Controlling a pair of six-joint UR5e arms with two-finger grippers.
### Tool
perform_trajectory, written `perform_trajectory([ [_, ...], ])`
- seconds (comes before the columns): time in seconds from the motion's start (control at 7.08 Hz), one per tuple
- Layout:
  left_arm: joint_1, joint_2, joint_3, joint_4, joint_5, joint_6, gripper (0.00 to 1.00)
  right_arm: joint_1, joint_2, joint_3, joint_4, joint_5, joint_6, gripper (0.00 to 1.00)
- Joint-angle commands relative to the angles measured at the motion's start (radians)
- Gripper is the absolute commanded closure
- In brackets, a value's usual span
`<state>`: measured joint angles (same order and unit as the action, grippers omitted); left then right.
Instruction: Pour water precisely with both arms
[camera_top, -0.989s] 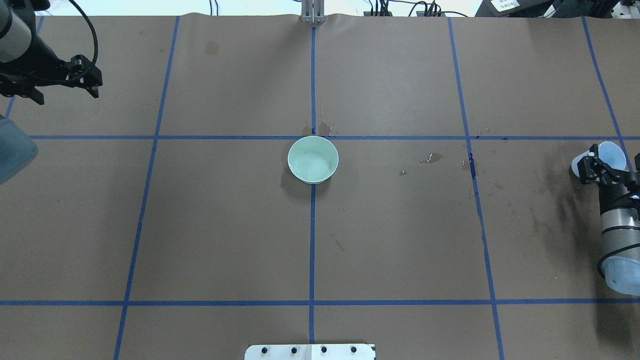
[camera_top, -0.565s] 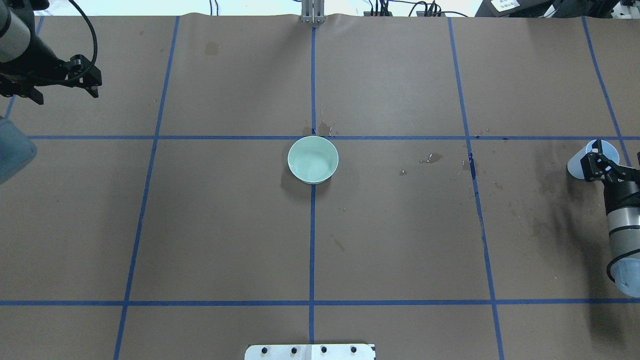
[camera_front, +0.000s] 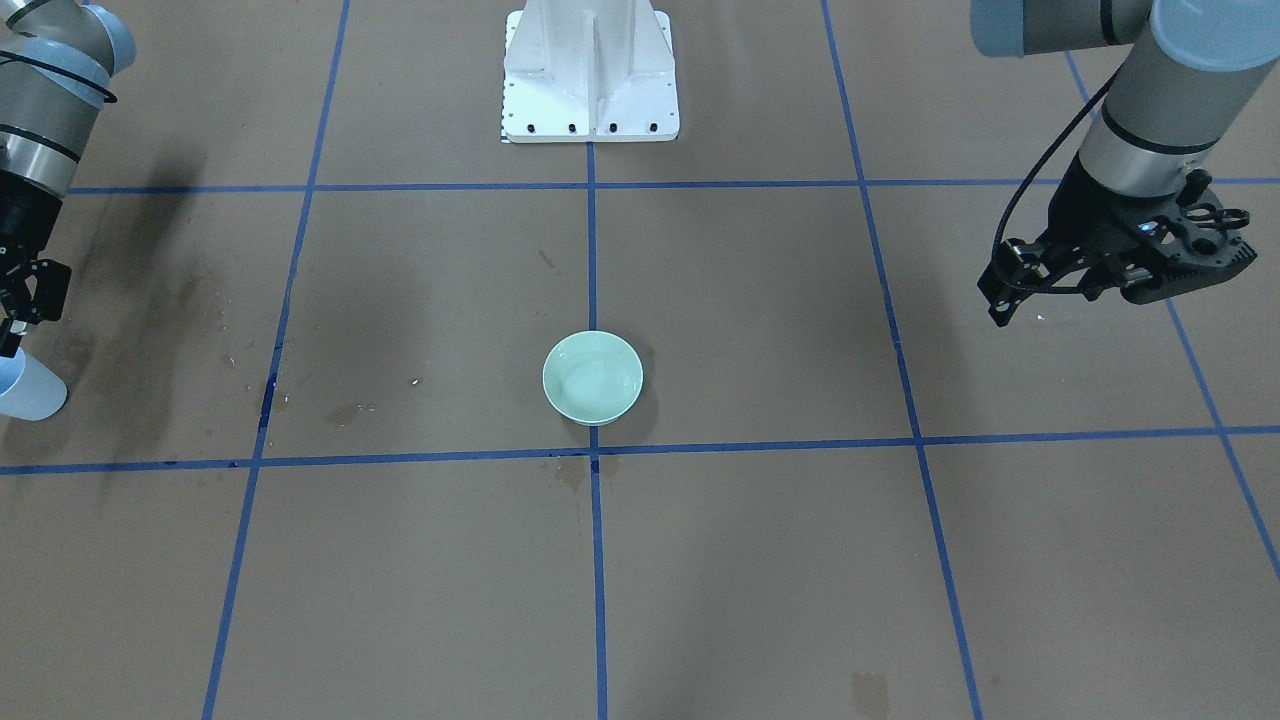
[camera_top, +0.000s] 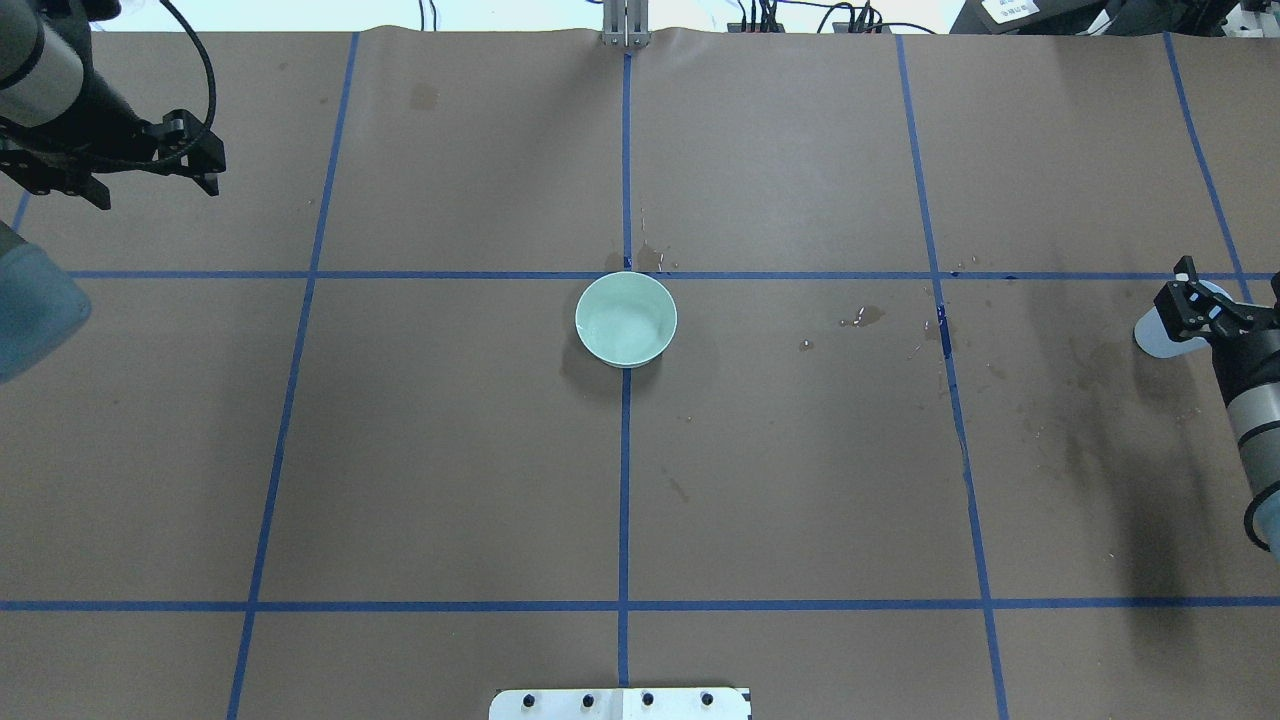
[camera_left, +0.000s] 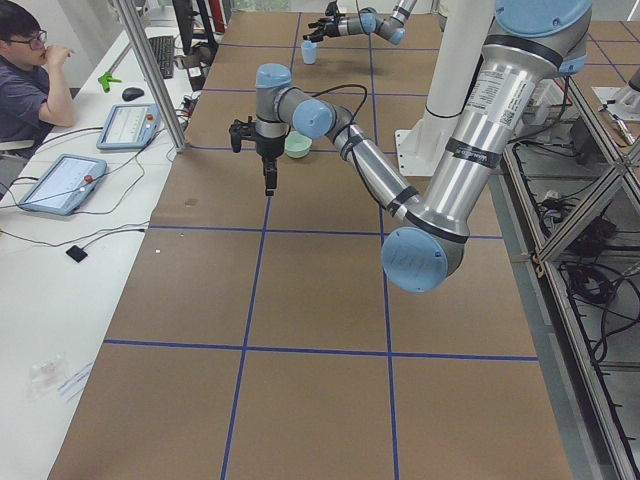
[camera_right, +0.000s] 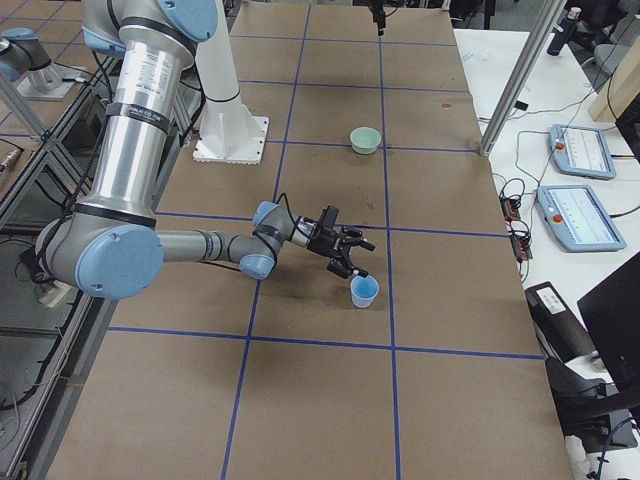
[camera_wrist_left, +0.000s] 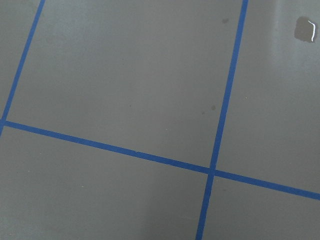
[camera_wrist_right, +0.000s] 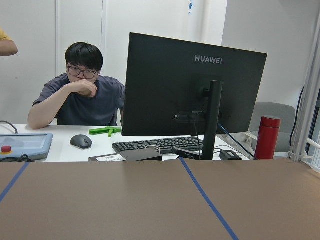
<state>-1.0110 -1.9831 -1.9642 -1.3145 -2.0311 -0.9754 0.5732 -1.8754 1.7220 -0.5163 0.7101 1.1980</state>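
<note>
A mint green bowl (camera_top: 626, 319) stands at the table's centre, with pale glints of water (camera_top: 620, 328) in it. A pale blue cup (camera_top: 1158, 336) stands upright on the table at the far right, also in the exterior right view (camera_right: 364, 291). My right gripper (camera_top: 1180, 290) lies level at the cup's rim with its fingers spread, and the cup does not look lifted. My left gripper (camera_top: 208, 163) is open and empty, high over the far left of the table (camera_front: 1000, 285). Neither wrist view shows fingers.
Wet stains (camera_top: 862, 317) mark the brown paper between bowl and cup. The white pedestal base (camera_front: 590, 70) is at the near edge. Beyond the far edge are a frame post (camera_left: 150, 70), control tablets (camera_left: 60, 183), a monitor (camera_wrist_right: 192, 90) and a seated operator (camera_wrist_right: 80, 95).
The right gripper moved higher, still open and empty, while the cup stayed upright on the table. The left gripper shifted slightly right.
</note>
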Motion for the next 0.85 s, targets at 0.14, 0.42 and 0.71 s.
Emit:
perform_trajectory([
  [0.14, 0.207, -0.164, 0.03, -0.052, 0.034, -0.303, 0.0, 0.486, 0.069, 0.031, -0.107, 0.744, -0.449, 0.01],
  [0.42, 0.277, -0.265, 0.207, -0.246, 0.058, -0.414, 0.0, 0.727, 0.181, 0.036, -0.396, 1.204, -0.698, 0.01],
  [0.71, 0.301, -0.319, 0.4, -0.516, 0.058, -0.491, 0.0, 0.803, 0.226, 0.028, -0.618, 1.42, -0.84, 0.01],
])
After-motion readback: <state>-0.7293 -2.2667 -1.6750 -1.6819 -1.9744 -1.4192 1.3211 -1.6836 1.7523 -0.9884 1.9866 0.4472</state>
